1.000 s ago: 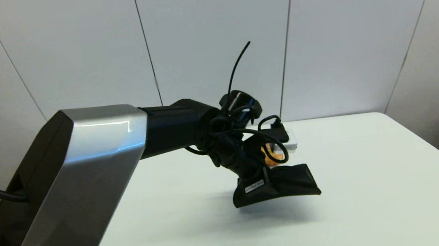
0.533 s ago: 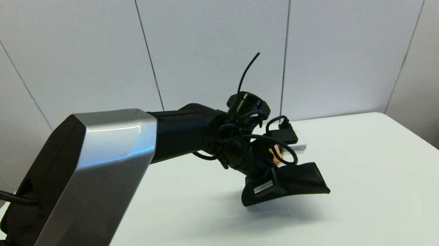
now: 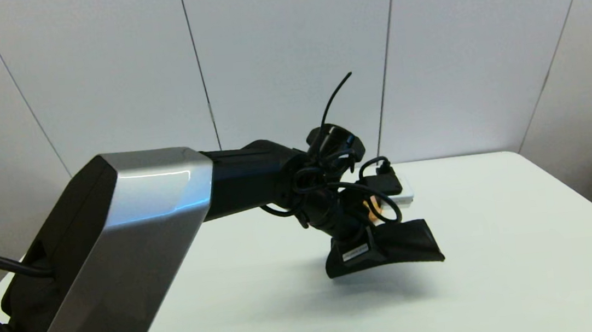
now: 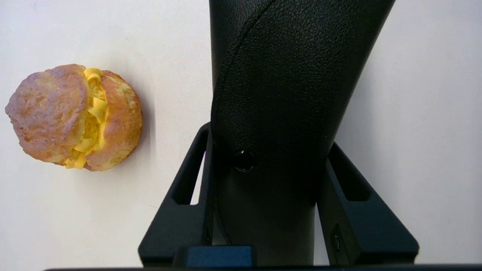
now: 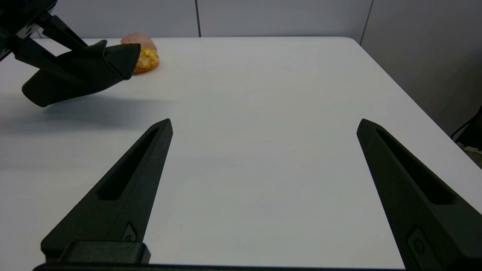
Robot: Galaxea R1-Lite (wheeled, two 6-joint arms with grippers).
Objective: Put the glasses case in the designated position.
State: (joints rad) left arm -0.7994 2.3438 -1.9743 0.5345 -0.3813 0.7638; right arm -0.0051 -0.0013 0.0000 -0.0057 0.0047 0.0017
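Head camera looks down across the table [image 3: 503,254]; both wrist cameras share the pastry [image 4: 75,116].

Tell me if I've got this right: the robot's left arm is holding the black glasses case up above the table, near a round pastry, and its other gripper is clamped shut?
Not quite. The right gripper is open, fingers spread wide over bare table, as the right wrist view shows. The rest holds: the left gripper grips the glasses case above the table, near the pastry.

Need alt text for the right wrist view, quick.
The left gripper holds the black glasses case above the white table, a cream puff behind it. The right gripper, open, sits idle in the foreground.
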